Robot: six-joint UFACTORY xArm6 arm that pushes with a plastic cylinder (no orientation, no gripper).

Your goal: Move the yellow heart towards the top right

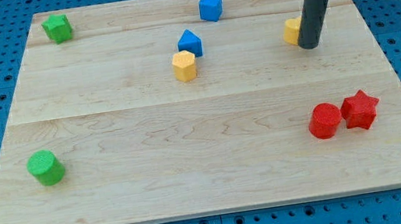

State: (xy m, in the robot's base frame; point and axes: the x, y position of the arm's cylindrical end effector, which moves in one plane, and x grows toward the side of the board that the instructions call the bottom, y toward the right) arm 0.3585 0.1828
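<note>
— Since the yellow heart [293, 30] has to go up and right, where does it sit from your tool?

— Touching my tip [308, 46], on its left side, near the bench's [194, 176] upper right. The rod stands almost upright, partly hiding the heart. Nothing opens or closes; it only pushes.

— So?

— I judge I must get round to the heart's lower left.

Bright even overhead light, soft short shadows, sharp focus, no glare.

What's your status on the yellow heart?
My tip down, touching yellow heart on its right side. Heart mostly hidden behind rod, upper right of board. Nothing between it and top right corner.
</note>
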